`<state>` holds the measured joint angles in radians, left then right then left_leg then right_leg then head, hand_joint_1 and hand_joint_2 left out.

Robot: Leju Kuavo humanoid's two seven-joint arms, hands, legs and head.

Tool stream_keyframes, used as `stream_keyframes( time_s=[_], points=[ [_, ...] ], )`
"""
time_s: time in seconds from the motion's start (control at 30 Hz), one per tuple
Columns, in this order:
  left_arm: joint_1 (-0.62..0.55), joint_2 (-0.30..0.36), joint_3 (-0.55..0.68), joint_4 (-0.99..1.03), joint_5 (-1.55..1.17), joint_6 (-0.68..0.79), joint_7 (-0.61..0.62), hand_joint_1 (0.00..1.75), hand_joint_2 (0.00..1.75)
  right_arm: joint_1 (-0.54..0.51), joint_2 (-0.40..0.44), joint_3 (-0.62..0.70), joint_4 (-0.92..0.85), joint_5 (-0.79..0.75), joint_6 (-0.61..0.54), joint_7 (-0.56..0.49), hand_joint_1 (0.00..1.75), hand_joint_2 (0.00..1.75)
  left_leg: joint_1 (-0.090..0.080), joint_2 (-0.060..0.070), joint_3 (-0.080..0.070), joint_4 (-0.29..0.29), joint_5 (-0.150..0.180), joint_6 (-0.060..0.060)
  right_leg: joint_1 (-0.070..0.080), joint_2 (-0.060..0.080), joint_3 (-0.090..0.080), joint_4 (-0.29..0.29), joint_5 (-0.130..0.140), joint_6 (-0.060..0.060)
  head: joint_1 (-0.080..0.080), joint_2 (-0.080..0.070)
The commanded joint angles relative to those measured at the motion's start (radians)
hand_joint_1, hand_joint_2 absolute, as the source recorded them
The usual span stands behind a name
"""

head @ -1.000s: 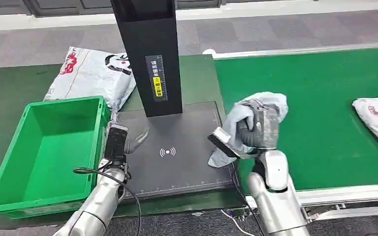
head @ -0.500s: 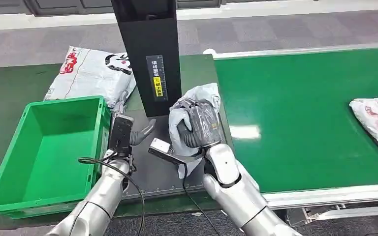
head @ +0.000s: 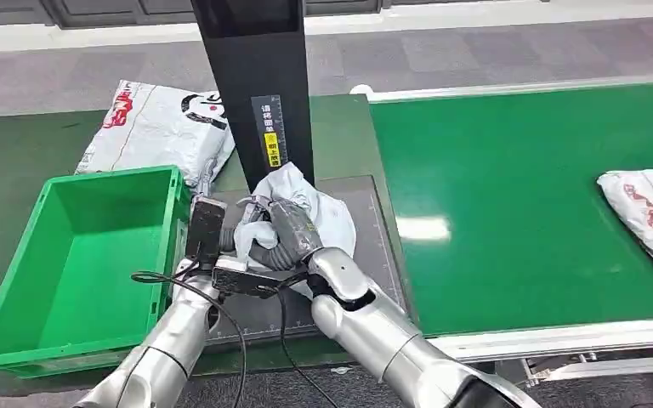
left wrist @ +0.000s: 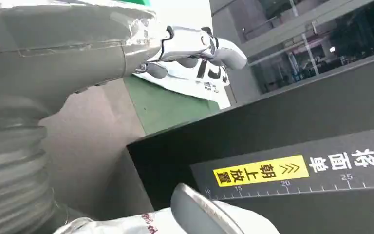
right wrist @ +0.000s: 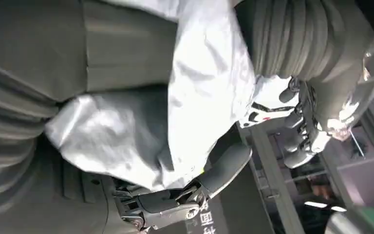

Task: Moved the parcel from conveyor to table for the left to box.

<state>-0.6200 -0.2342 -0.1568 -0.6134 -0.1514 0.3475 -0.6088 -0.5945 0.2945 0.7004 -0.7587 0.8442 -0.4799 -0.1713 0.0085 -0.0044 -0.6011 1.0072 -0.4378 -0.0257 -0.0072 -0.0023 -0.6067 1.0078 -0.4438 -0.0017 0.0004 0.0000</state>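
Note:
My right hand (head: pixel 285 238) grips a crumpled grey-white parcel (head: pixel 310 200) just over the black scanning pad (head: pixel 374 246), in front of the black column (head: pixel 259 93). In the right wrist view the parcel (right wrist: pixel 175 97) bulges out of the right hand's grasp, with its fingers (right wrist: pixel 175 202) curled under it. My left hand (head: pixel 212 225) hovers beside the green bin (head: pixel 17 280), right next to the parcel; I cannot tell whether they touch. It holds nothing, and in the left wrist view its fingers (left wrist: pixel 199 44) are stretched out apart.
The green conveyor (head: pixel 527 195) runs along the right, and a second white parcel (head: pixel 650 208) lies near its far right edge. Another white printed parcel (head: pixel 157 127) lies on the table behind the bin. The column stands close behind both hands.
My right hand has carried the parcel leftward from the conveyor's edge across the pad to beside my left hand. The left hand has barely moved. The conveyor parcel has drifted slightly left.

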Motion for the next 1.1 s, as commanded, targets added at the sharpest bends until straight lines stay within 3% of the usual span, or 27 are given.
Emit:
stream_keyframes(
  time_s=[0.03,0.8,0.83,0.87,0.93,1.0,1.1],
  points=[
    [-0.038,0.023,-0.056,0.050,0.004,-0.001,0.004,0.00,1.75,-0.062,0.003,0.066,0.149,-0.007,0.006,0.001,0.61,1.75,-0.001,0.000,0.002,-0.001,0.000,0.001,0.000,0.000,0.002,-0.001,0.000,0.000,0.000,0.000],
    [-0.038,0.023,-0.056,0.050,0.004,-0.001,0.004,0.00,1.75,-0.062,0.003,0.066,0.149,-0.007,0.006,0.001,0.61,1.75,0.000,0.000,0.002,-0.001,0.000,0.001,0.000,-0.001,0.002,-0.001,0.000,0.000,0.000,0.000],
    [0.010,0.024,-0.015,-0.003,0.011,0.163,-0.003,0.00,1.75,0.138,0.038,-0.311,-0.194,-0.363,-0.218,-0.376,0.00,1.75,0.000,0.000,0.001,-0.001,0.000,0.001,0.000,-0.001,0.001,-0.001,0.000,0.000,0.000,0.000],
    [0.035,0.037,-0.016,-0.033,0.012,0.154,-0.002,0.00,1.75,0.132,-0.067,-0.413,-0.247,-0.456,-0.210,-0.477,0.00,1.75,0.000,0.000,0.004,-0.003,0.000,0.001,0.001,0.000,0.004,-0.003,0.000,0.000,0.000,0.000],
    [0.056,0.045,-0.015,-0.061,0.008,0.141,0.005,0.00,1.75,0.152,-0.164,-0.369,-0.353,-0.516,-0.189,-0.408,0.00,1.75,0.000,-0.007,0.003,-0.003,0.001,0.002,0.001,-0.007,0.006,-0.005,0.000,0.001,0.000,0.000],
    [0.048,0.043,-0.020,-0.057,0.002,0.143,0.012,0.00,1.75,0.154,-0.163,-0.363,-0.347,-0.516,-0.207,-0.403,0.00,1.75,-0.001,-0.003,0.001,-0.001,0.000,0.000,-0.001,-0.003,0.000,-0.001,-0.001,0.001,0.000,0.000],
    [0.032,0.038,-0.017,-0.042,-0.001,0.148,0.019,0.00,1.75,0.152,-0.143,-0.386,-0.323,-0.474,-0.218,-0.409,0.00,1.75,-0.001,-0.008,0.000,-0.001,0.000,0.001,-0.001,-0.008,0.003,-0.002,-0.001,0.001,0.000,0.000]
  ],
)
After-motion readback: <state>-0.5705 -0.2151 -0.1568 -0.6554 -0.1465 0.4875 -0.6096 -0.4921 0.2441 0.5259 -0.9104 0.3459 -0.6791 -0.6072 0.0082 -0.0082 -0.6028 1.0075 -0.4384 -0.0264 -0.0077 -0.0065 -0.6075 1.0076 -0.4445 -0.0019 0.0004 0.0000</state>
